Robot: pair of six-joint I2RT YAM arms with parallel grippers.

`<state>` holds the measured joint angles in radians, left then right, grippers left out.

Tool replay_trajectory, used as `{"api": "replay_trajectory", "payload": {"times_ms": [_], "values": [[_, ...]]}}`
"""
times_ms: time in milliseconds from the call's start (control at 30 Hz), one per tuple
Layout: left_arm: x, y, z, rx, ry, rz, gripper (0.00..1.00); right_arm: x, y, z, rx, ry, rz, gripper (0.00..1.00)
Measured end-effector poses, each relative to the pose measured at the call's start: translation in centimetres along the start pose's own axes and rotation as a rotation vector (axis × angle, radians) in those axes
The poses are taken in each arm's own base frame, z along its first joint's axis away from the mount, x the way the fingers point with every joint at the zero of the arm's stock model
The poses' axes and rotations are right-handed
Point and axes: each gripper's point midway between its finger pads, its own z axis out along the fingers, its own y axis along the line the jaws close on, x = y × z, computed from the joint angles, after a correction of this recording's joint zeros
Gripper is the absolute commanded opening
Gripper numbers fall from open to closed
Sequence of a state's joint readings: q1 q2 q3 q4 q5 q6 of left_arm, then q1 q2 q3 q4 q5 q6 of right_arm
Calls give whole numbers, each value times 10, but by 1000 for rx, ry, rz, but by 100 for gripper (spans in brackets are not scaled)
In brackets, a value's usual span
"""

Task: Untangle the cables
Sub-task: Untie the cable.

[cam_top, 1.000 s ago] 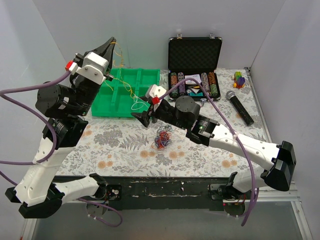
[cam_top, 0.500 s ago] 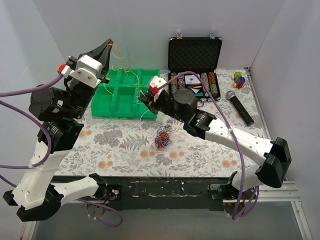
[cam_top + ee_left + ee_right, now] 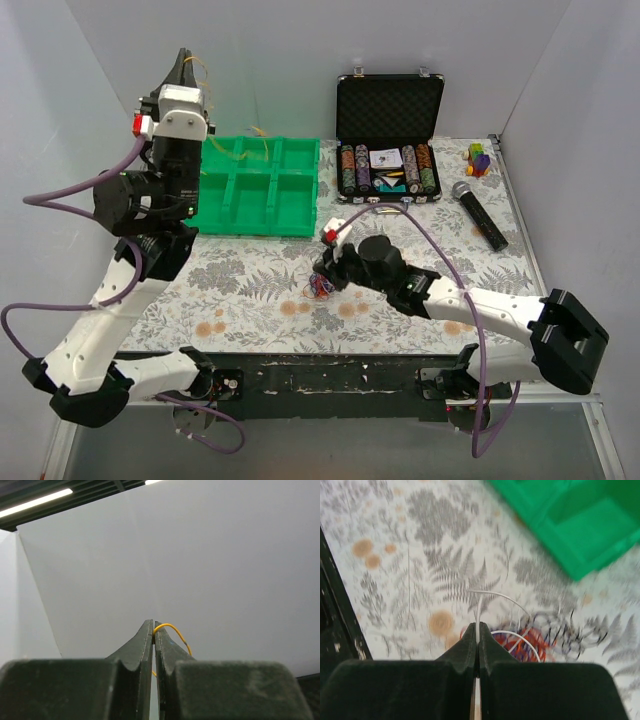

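Observation:
A small tangle of red, blue and black cables (image 3: 318,288) lies on the flowered cloth in front of the green tray. My right gripper (image 3: 322,272) hangs low right over it. In the right wrist view the gripper (image 3: 478,627) is shut on a thin white cable (image 3: 479,605) that loops past the tangle (image 3: 545,635). My left gripper (image 3: 185,62) points up, high above the tray's left end. In the left wrist view it (image 3: 153,625) is shut on a thin orange-yellow cable (image 3: 175,630) that arcs over its right finger.
The green compartment tray (image 3: 250,222) stands at the back left, its corner also in the right wrist view (image 3: 580,530). An open black case of poker chips (image 3: 388,170), a microphone (image 3: 478,213) and a colourful block toy (image 3: 480,158) sit at the back right.
My right gripper swung open from near the tray toward the near side, down to the tangle, and closed on the white cable. My left arm turned upright, lifting the orange-yellow cable higher.

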<state>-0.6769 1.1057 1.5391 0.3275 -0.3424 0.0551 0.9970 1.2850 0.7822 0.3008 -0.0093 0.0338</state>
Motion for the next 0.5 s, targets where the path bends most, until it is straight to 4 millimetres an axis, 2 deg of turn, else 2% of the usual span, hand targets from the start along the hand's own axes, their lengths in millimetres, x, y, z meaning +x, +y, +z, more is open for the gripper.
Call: {"api": "replay_trajectory", "payload": {"times_ms": [33,100,133,200,267,367,500], "values": [[2,2,3,-26,5,1,0,28,0,-5,3,51,30,1],[6,3,5,-49,18,2,0,65,1,-13,10,126,70,1],[9,3,5,-56,27,0,0,79,1,-16,16,157,84,1],[15,2,2,-60,41,-6,0,88,0,-19,25,179,105,1],[28,-2,-7,-57,72,-6,0,82,0,-17,28,162,111,1],[62,-15,-26,-42,136,3,0,62,0,-15,29,120,110,1],[143,-34,-51,-12,289,36,0,14,0,-12,29,14,98,1]]}}
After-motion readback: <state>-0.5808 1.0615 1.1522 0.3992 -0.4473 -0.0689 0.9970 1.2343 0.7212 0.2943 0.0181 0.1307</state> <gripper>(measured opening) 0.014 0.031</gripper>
